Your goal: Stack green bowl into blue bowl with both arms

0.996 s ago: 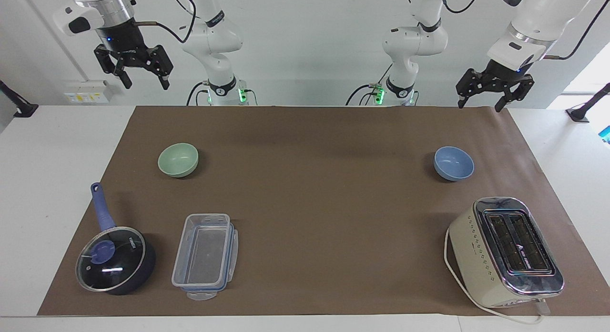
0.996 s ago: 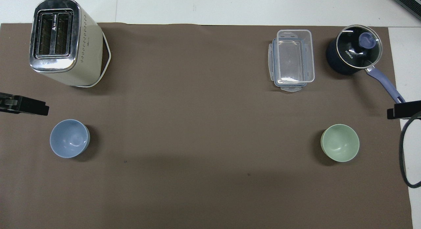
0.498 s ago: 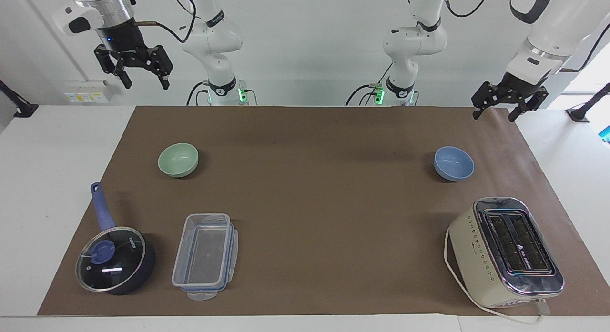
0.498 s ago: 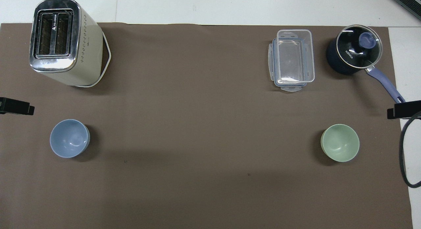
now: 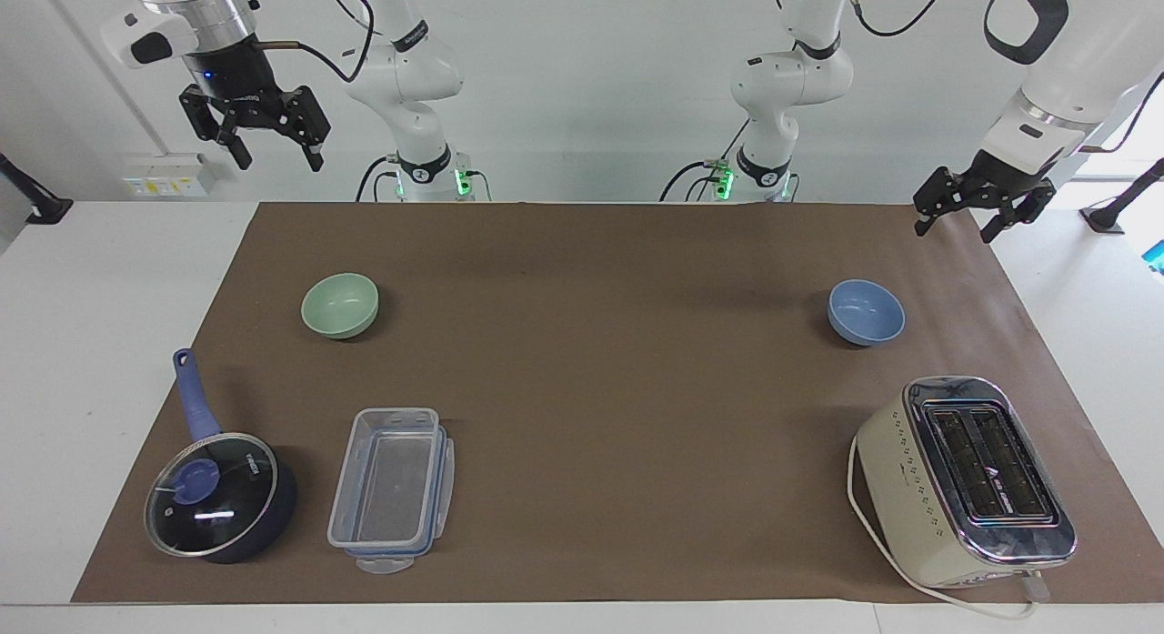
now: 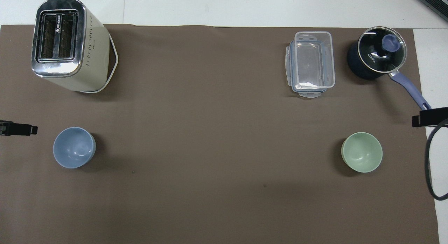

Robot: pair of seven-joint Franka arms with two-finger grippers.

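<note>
Facing view: green bowl sits left of centre, blue bowl right — unstacked; right gripper upper left, left gripper upper right, both raised, fingers apart, empty. Overhead view: bowls untouched — everything remains.

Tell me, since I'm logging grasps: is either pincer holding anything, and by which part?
Nothing is held. The left pincer and right pincer hang open in the air; green bowl and blue bowl sit untouched.

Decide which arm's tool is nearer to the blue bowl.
Left. The left tool hangs open in the air by the left arm's end of the table, near the blue bowl. The right tool waits open, high at the green bowl's end.
</note>
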